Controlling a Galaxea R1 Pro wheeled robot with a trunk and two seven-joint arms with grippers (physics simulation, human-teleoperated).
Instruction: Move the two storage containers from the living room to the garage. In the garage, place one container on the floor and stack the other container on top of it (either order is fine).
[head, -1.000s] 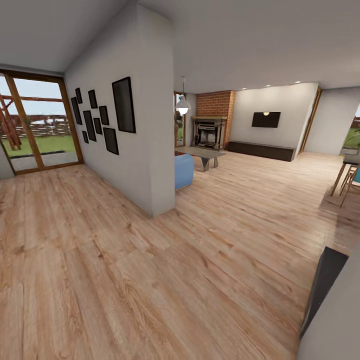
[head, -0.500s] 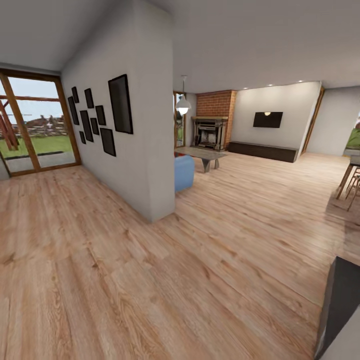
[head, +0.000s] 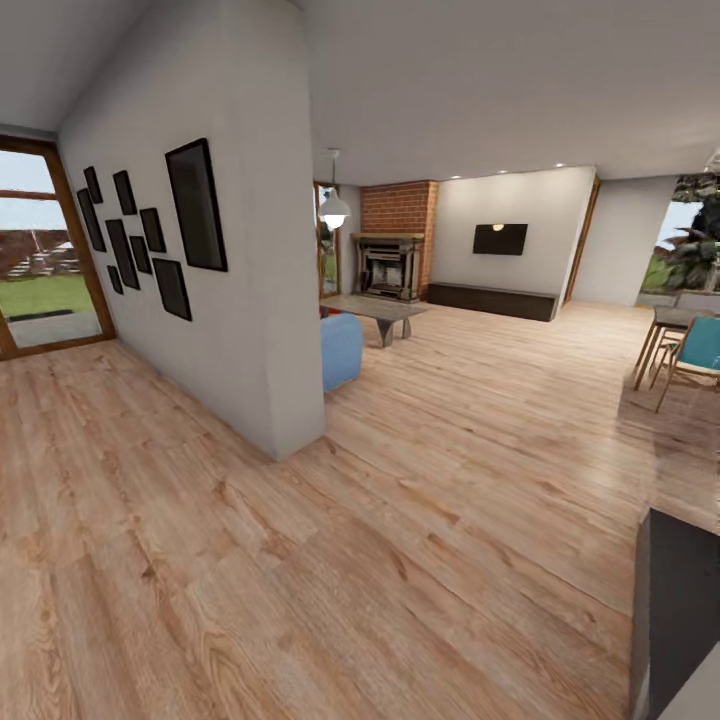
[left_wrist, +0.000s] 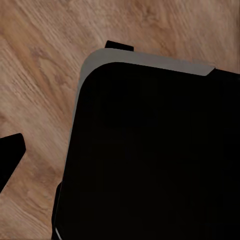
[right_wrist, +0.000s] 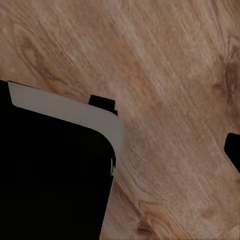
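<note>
I look down a hallway into the living room (head: 470, 340), with its light wood plank floor, a blue sofa end (head: 341, 350), a grey coffee table (head: 372, 308) and a white pendant lamp (head: 334, 210). A small red sliver (head: 329, 311) shows just behind the sofa end; I cannot tell what it is. The storage containers are otherwise out of view. Each wrist view looks down on wood planks and my own black base (left_wrist: 150, 155) (right_wrist: 50, 180). One dark fingertip (left_wrist: 10, 157) juts in at the frame edge on the left arm, and another fingertip (right_wrist: 233, 150) on the right arm.
A grey wall corner (head: 290, 400) hung with black frames (head: 195, 205) stands close on the left. A glass door (head: 45, 290) is far left. Brick fireplace (head: 390, 262) and TV (head: 499, 239) lie ahead. Teal chair and table (head: 685, 355) sit right. A dark panel (head: 675, 610) is at lower right.
The whole picture has slid leftward and the wall corner looms larger, so the camera has turned right and advanced. The teal chair and garden window have come into view at right.
</note>
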